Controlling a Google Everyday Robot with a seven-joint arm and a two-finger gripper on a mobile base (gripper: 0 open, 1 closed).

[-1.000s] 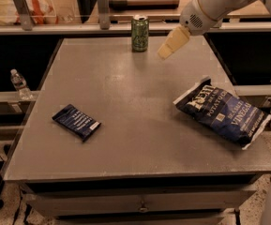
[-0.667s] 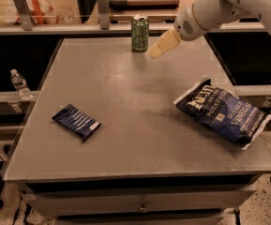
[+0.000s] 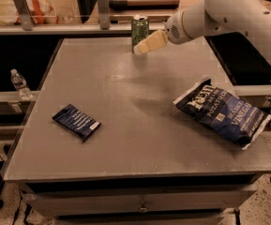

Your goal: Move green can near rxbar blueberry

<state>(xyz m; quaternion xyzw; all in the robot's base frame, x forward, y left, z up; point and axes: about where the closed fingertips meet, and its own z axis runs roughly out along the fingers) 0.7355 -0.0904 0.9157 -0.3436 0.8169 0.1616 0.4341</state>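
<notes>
Grey table [image 3: 139, 111] with drawer [image 3: 142, 203], speckled floor [image 3: 266, 212], dim warm light.

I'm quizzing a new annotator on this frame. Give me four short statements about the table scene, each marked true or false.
1. The green can stands upright near the table's far edge. True.
2. The gripper is next to the rxbar blueberry. False: it is up by the green can, far from the bar.
3. The chip bag lies on the right side of the view. True.
4. The water bottle stands on the table. False: it stands off the table, on a ledge at the left.
</notes>
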